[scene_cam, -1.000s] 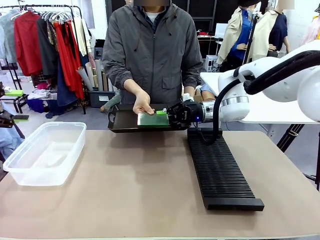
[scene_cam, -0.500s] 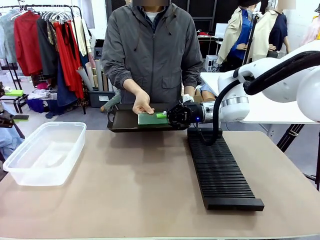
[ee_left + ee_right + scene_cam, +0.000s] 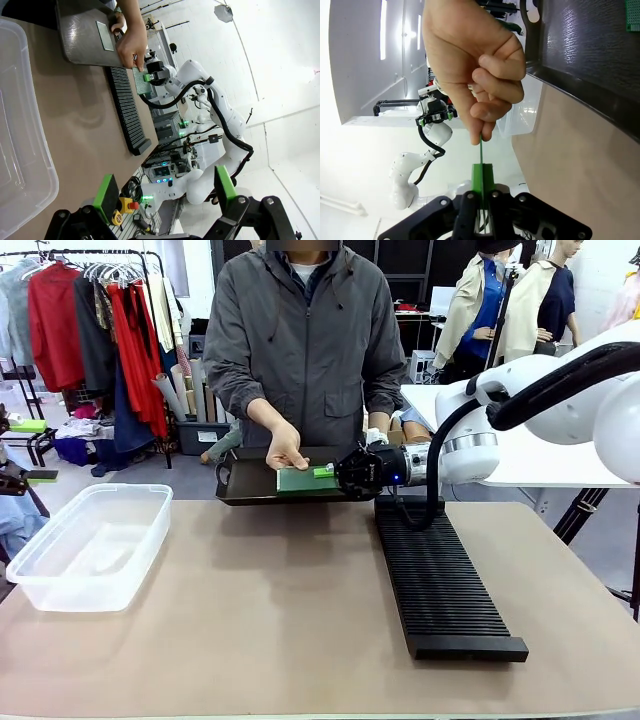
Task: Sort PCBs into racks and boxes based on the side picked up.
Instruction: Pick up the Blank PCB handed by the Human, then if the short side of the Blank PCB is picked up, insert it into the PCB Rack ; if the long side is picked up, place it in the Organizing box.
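A person's hand (image 3: 287,452) holds a green PCB (image 3: 303,479) by its left end, just above the dark tray (image 3: 243,490). My right gripper (image 3: 334,472) is shut on the board's right end. In the right wrist view the PCB (image 3: 481,148) is edge-on, pinched between the fingertips (image 3: 482,176) and the person's hand (image 3: 472,65). The black rack (image 3: 440,575) lies on the right of the table and the clear box (image 3: 90,545) on the left. My left gripper (image 3: 165,197) hangs open and empty, high beside the box (image 3: 20,145).
The person stands at the far edge holding the dark handled tray (image 3: 590,55), which carries another green board (image 3: 632,7). The tan table between box and rack is bare. In the left wrist view the rack (image 3: 127,115) and tray (image 3: 87,35) lie far ahead.
The green board held between the hand and my right gripper has dropped slightly and looks flatter. Nothing else has moved.
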You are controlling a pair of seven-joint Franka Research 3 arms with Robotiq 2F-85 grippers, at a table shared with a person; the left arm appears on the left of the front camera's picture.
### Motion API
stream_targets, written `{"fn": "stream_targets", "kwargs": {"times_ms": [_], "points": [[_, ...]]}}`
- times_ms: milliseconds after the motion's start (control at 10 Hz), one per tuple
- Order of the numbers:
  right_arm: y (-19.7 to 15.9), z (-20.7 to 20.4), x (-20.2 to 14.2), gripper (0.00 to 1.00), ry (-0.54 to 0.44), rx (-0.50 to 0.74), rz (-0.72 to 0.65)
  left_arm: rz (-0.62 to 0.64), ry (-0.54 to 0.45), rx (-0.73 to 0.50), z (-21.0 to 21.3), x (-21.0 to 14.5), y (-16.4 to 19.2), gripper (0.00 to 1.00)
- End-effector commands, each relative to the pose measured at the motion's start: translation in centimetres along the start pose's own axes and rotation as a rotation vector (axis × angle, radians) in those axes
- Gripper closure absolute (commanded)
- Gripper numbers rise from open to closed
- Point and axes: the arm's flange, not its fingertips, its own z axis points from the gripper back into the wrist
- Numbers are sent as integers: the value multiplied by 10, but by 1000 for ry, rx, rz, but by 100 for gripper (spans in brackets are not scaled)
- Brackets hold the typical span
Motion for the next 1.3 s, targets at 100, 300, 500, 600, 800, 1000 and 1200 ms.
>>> {"fn": "stream_targets", "kwargs": {"times_ms": [100, 300, 500, 600, 800, 1000, 1200], "points": [[1, -2, 0, 100, -1, 12, -3, 5, -1, -6, 1, -1, -1, 0], [1, -2, 0, 100, -1, 12, -3, 5, -1, -6, 1, -1, -1, 0], [1, -2, 0, 100, -1, 12, -3, 5, -1, -6, 1, -1, -1, 0], [1, -2, 0, 100, -1, 12, -3, 5, -1, -6, 1, -1, -1, 0], [1, -2, 0, 100, -1, 12, -3, 5, -1, -6, 1, -1, -1, 0], [1, -2, 0, 100, -1, 12, -3, 5, -1, -6, 1, -1, -1, 0], [1, -2, 0, 100, -1, 12, -3, 5, -1, -6, 1, -1, -1, 0]]}}
